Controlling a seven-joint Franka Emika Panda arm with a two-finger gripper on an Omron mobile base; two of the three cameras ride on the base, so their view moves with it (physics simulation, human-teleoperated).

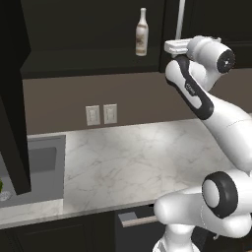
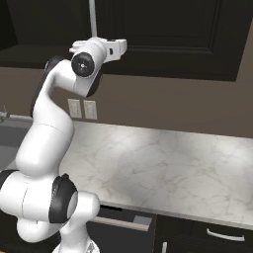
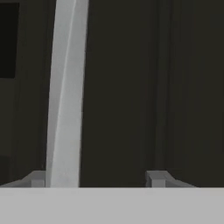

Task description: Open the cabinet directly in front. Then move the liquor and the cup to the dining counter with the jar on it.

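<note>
The near-black cabinet has its left door swung open, and its right door is closed. The liquor, a slim pale bottle, stands upright on the open shelf. My gripper is raised to the right door's silver bar handle. The handle runs between the two fingertips, close against the left fingertip, with a wide gap to the right one. The jaws stand apart. From the left base view the hand sits just under the handle. The cup, the dining counter and the jar are out of view.
A marble worktop lies below the cabinet, with a sink at its left. Two wall outlets sit on the brown backsplash. A drawer under the worktop is shut. A green sliver shows at the left edge.
</note>
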